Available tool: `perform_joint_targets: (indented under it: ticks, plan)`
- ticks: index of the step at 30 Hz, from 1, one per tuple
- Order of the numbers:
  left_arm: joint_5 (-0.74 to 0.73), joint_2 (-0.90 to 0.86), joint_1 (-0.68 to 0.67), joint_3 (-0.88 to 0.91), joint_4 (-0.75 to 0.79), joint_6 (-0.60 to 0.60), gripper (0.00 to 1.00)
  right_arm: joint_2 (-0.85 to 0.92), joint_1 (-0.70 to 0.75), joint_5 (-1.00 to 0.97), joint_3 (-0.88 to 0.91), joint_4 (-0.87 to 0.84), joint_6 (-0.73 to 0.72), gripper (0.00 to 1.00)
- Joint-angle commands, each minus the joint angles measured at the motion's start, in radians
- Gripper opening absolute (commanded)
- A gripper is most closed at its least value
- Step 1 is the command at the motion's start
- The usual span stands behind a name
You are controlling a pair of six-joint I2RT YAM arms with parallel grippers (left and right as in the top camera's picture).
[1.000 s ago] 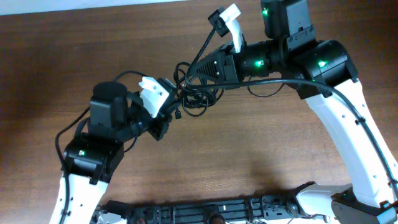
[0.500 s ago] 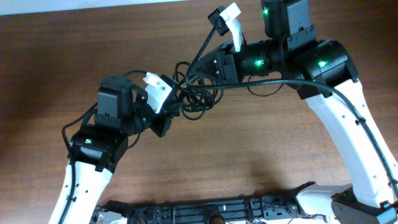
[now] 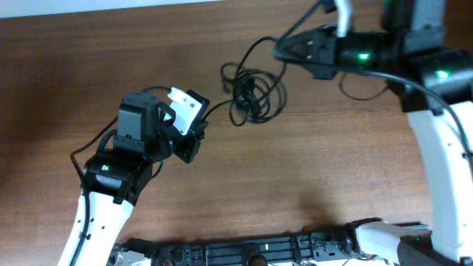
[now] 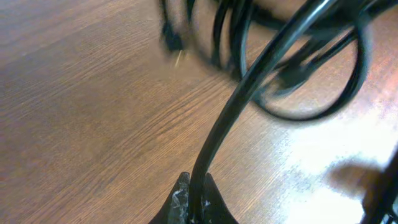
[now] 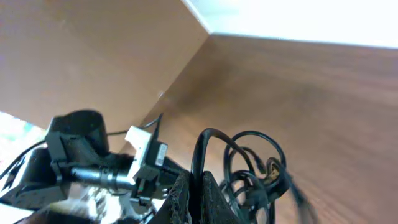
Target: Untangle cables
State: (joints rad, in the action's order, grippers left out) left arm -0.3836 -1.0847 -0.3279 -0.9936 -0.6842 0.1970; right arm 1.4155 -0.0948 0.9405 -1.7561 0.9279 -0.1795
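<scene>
Tangled cables, brown wooden table

Even warm overhead light, glare on wood, wrist views motion-blurred, blown-out corner

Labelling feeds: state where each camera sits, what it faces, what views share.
Overhead: above the table, looking down on left arm, right arm and the cables.
Left wrist: low over the table, looking along its shut jaws and the cable they grip.
Right wrist: tilted, looking past its shut jaws across the cables to the left arm.
Shared: cables in all three.
</scene>
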Motion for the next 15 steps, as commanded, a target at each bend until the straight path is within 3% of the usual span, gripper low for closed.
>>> perform_joint_targets:
  ticks: [1,8,15]
  plan:
    - [0.075,-0.002,0.002,-0.009,-0.006,-0.003,0.00,-0.079,0.108,0.018,-0.030,-0.013,0.006,0.04]
    - [0.150,-0.002,0.026,-0.009,-0.006,-0.081,0.00,-0.144,0.294,0.017,-0.030,-0.055,-0.006,0.04]
    - [0.148,-0.002,0.137,-0.009,-0.005,-0.177,0.00,-0.167,0.458,0.043,-0.030,-0.094,-0.047,0.04]
